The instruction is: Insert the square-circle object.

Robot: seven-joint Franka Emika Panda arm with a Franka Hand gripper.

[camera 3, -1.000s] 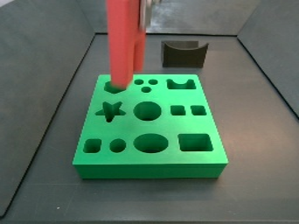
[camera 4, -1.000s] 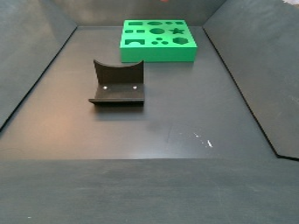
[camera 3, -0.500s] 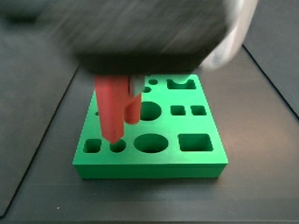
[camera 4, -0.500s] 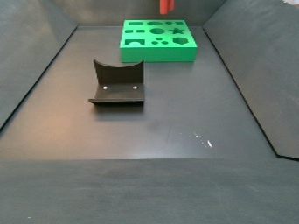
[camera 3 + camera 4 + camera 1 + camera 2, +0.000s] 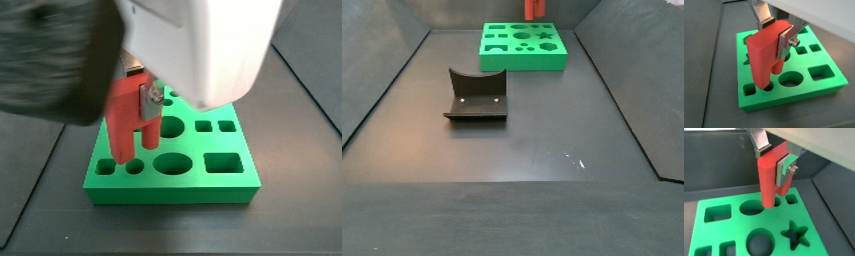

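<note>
Dark matte floor point(image 5: 516, 150), dark enclosing walls point(image 5: 489, 10), soft light

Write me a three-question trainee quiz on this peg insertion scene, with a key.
1. True or false: the gripper is shut on the red peg.
2. Is the peg held upright, or lying flat on the green block?
3. Which item stands apart from the block on the floor: A) the fixture, B) a star-shaped piece?

Key: 1. True. 2. Upright, with its lower end above the block's holes. 3. A.

Dark fixture point(image 5: 476, 95) on the floor, well apart from green block point(image 5: 525, 47)
</note>
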